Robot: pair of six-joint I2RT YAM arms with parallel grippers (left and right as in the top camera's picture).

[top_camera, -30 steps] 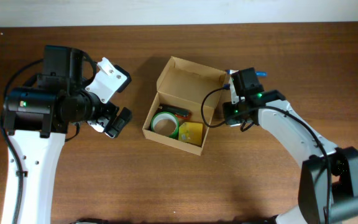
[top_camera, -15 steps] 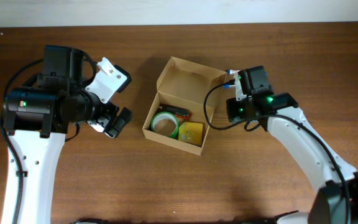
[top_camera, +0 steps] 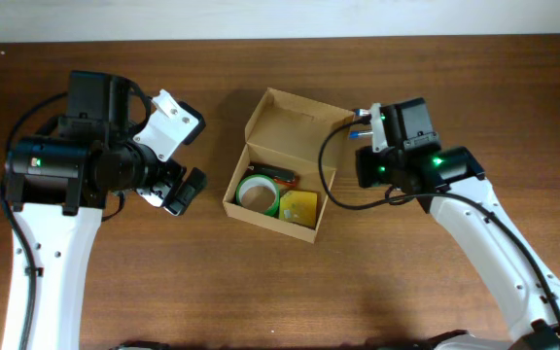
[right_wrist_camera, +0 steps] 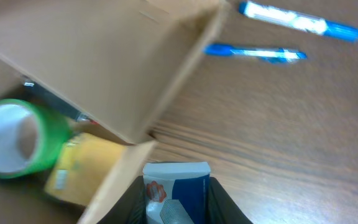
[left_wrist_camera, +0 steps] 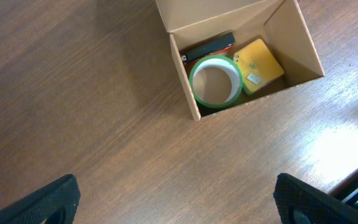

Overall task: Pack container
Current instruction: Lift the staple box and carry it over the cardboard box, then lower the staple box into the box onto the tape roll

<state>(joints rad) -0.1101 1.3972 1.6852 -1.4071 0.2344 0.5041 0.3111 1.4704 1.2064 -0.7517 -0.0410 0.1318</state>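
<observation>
- Right gripper (right_wrist_camera: pixel 177 202) is pinching a small blue-and-white packet (right_wrist_camera: pixel 178 177) and hangs just at the right-hand wall of the container (top_camera: pixel 268 216), near its corner.
- Left gripper (left_wrist_camera: pixel 178 202) is spread all the way and holds nothing. It's parked left of the box and well apart from it.
- The container sits mid-table between the two arms, with its flap lid (top_camera: pixel 299 122) folded back.
- Inside are a green tape roll (left_wrist_camera: pixel 215 81), a yellow pad (left_wrist_camera: pixel 261 64) and a dark flat item (left_wrist_camera: pixel 210 48) along the hinge side.
- Two blue pens (right_wrist_camera: pixel 253 53) lie on the table (top_camera: pixel 455 58) outside the box, so packing looks unfinished.
- The step in hand looks like dropping the packet in.
- To do it well, the gripper should probably carry the packet fully over the wall first, aim for the bare floor beside the yellow pad, and let go low so it doesn't catch the rim.
- It should also keep off the wall, since light cardboard would likely slide if bumped.
- No writing can be read. The packet has a reddish printed mark that's too blurry, the pad's small label is too tiny, and the box is plain.
</observation>
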